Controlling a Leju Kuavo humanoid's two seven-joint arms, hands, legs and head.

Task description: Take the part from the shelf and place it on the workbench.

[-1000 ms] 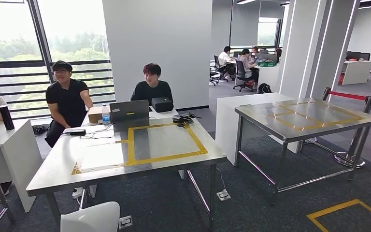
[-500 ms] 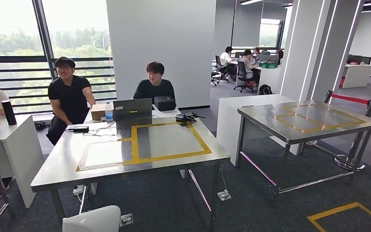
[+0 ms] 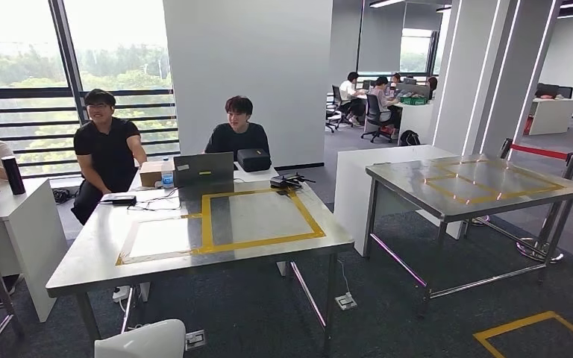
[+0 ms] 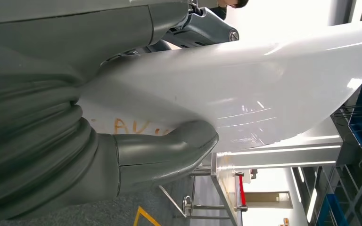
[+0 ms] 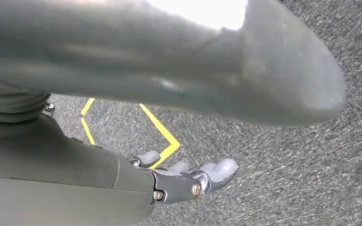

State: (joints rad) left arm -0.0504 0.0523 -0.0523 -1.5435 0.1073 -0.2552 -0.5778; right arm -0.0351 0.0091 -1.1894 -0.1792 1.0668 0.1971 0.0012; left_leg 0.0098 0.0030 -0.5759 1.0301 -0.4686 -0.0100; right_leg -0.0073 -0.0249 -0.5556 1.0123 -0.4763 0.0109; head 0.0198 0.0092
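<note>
Now left hand (image 4: 99, 141) grips white part (image 4: 245, 89), right hand (image 5: 179, 181) open

Faint orange lettering on white part (image 4: 245, 89) — partly hidden, roughly "AV", not fully readable.

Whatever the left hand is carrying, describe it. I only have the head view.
Observer: The left hand grips a glossy white part with a curved surface.
Operator: Report any markings on it.
Observer: Faint orange handwriting sits on the part close to the hand; I cannot read it.
Operator: Now give me the right hand.
Observer: The right hand holds nothing, its fingers stretched out above grey carpet, near a corner of yellow tape.
</note>
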